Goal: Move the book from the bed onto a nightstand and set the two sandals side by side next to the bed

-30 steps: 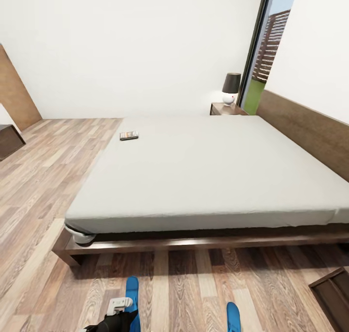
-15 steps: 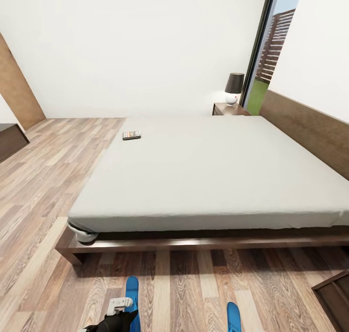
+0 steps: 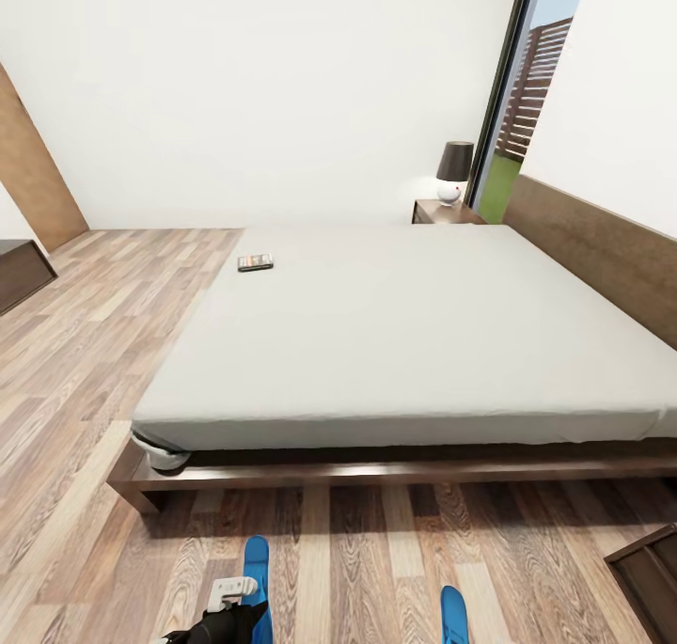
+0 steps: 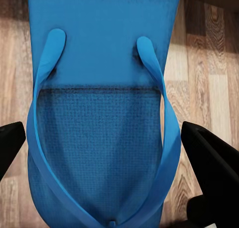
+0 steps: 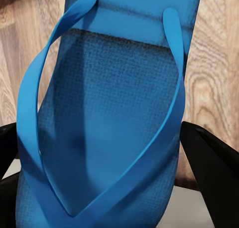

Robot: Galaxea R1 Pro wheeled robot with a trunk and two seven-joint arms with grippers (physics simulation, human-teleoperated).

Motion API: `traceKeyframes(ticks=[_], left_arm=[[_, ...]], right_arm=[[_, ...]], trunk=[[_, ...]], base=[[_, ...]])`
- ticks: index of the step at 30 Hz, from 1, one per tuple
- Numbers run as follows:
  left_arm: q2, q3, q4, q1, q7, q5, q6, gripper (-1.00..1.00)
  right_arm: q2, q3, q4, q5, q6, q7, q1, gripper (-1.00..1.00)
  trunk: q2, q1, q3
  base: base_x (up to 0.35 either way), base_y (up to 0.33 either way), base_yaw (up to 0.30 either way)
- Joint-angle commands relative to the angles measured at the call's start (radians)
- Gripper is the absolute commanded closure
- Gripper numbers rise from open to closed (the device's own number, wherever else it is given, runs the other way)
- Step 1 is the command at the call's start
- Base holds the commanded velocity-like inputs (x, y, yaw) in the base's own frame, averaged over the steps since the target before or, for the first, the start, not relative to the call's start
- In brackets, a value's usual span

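Both grippers clamped, left [image 4: 107,148] and right [image 5: 107,153], each holding a sandal [image 4: 102,88] [image 5: 112,98]. Probably light, floppy foam; best pinched across the sole edges, not the straps.

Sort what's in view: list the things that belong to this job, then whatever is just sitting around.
Job things:
book on the bed
left sandal
right sandal
far nightstand
near nightstand

Just around:
lamp on the far nightstand
dark cabinet by the wall

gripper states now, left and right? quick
Left gripper: jaws clamped either side of a blue sandal, holding it.
Right gripper: same, jaws clamped around the other sandal, holding it.
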Motion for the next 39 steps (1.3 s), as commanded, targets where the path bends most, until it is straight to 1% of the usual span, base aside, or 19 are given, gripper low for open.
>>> traceKeyframes(ticks=[1, 5, 7, 10, 11, 13, 14, 16, 18, 21, 23, 24, 25, 28, 31, 34, 37, 38, 39], left_arm=[[0.000, 0.006, 0.001, -0.001, -0.004, -0.007, -0.005, 1.00], [0.002, 0.007, 0.001, -0.001, 0.001, -0.008, -0.004, 1.00], [0.009, 0.010, -0.002, -0.001, 0.034, -0.008, -0.002, 1.00], [0.019, 0.012, -0.012, -0.002, 0.167, -0.008, 0.002, 1.00], [0.020, 0.012, -0.022, -0.005, 0.265, -0.009, 0.007, 1.00], [0.021, 0.010, -0.040, -0.012, 0.385, -0.010, 0.032, 1.00], [0.021, 0.010, -0.056, -0.015, 0.428, -0.011, 0.058, 1.00], [0.022, 0.008, -0.114, -0.021, 0.477, -0.011, 0.132, 1.00], [0.028, 0.007, -0.204, -0.027, 0.498, -0.013, 0.230, 1.00], [0.056, 0.006, -0.244, -0.029, 0.503, -0.013, 0.280, 1.00], [0.065, 0.003, -0.254, -0.029, 0.504, -0.013, 0.291, 1.00], [0.063, -0.001, -0.253, -0.030, 0.505, -0.013, 0.289, 1.00], [0.053, -0.026, -0.229, -0.030, 0.508, -0.013, 0.258, 1.00], [0.049, -0.054, -0.201, -0.030, 0.510, -0.012, 0.188, 1.00], [0.050, -0.064, -0.192, -0.030, 0.510, -0.011, 0.147, 1.00], [0.049, -0.066, -0.190, -0.030, 0.511, -0.011, 0.139, 1.00], [0.049, -0.067, -0.189, -0.030, 0.512, -0.010, 0.137, 1.00], [0.049, -0.067, -0.189, -0.030, 0.512, -0.010, 0.137, 1.00], [0.049, -0.068, -0.188, -0.030, 0.512, -0.010, 0.137, 1.00]], right_arm=[[0.000, -0.007, 0.001, 0.000, 0.001, 0.005, -0.001, 1.00], [0.000, -0.007, 0.001, 0.000, 0.001, 0.004, -0.001, 1.00], [0.000, -0.007, 0.001, 0.000, 0.001, 0.003, -0.001, 1.00], [-0.001, -0.007, 0.001, 0.000, 0.001, 0.003, -0.001, 1.00], [-0.002, -0.007, 0.001, 0.000, 0.001, 0.004, -0.001, 1.00], [-0.003, -0.007, 0.001, 0.000, 0.001, 0.005, -0.001, 1.00], [-0.003, -0.007, 0.001, 0.000, 0.001, 0.005, -0.001, 1.00], [-0.003, -0.007, 0.001, 0.000, 0.001, 0.005, -0.001, 1.00], [-0.004, -0.007, 0.001, 0.000, 0.001, 0.005, -0.001, 1.00], [-0.004, -0.007, 0.001, 0.000, 0.001, 0.005, -0.001, 1.00], [-0.005, -0.007, 0.001, 0.000, 0.001, 0.005, -0.001, 1.00], [-0.005, -0.007, 0.001, 0.000, 0.001, 0.005, -0.001, 1.00], [-0.005, -0.007, 0.001, 0.000, 0.001, 0.005, -0.001, 1.00], [-0.005, -0.007, 0.001, 0.000, 0.001, 0.006, -0.001, 1.00], [-0.006, -0.007, 0.001, 0.000, 0.001, 0.007, -0.001, 1.00], [-0.009, -0.008, 0.001, -0.001, 0.003, 0.013, -0.001, 1.00], [-0.043, -0.011, -0.001, -0.009, 0.008, 0.018, -0.001, 1.00], [-0.072, -0.013, -0.003, -0.019, 0.013, 0.020, -0.001, 1.00], [-0.091, -0.014, -0.004, -0.023, 0.016, 0.021, -0.001, 1.00]], trunk=[[0.000, 0.000, -0.001], [0.000, 0.000, -0.001], [0.000, 0.000, -0.001], [0.000, 0.000, -0.001], [0.000, 0.000, -0.001], [0.000, 0.000, -0.001], [0.000, 0.000, -0.001], [0.000, 0.000, -0.001], [0.000, 0.000, -0.001], [0.000, 0.000, -0.001], [0.000, 0.000, -0.001], [0.000, 0.000, -0.001], [0.000, 0.000, -0.001], [0.000, 0.000, -0.001], [0.000, 0.000, -0.001], [0.000, 0.000, -0.001], [0.000, 0.000, -0.001], [0.000, 0.000, -0.001], [0.000, 0.000, -0.001]], base=[[0.000, 0.000, 0.000], [0.000, 0.000, 0.000], [0.000, 0.000, 0.000], [0.000, 0.000, 0.000], [0.000, 0.000, 0.000], [0.000, 0.000, 0.000], [0.000, 0.000, 0.000], [0.000, 0.000, 0.000], [0.000, 0.000, 0.000], [0.000, 0.000, 0.000], [0.000, 0.000, 0.000], [0.000, 0.000, 0.000], [0.000, 0.000, 0.000], [0.000, 0.000, 0.000], [0.000, 0.000, 0.000], [0.000, 0.000, 0.000], [0.000, 0.000, 0.000], [0.000, 0.000, 0.000], [0.000, 0.000, 0.000]])
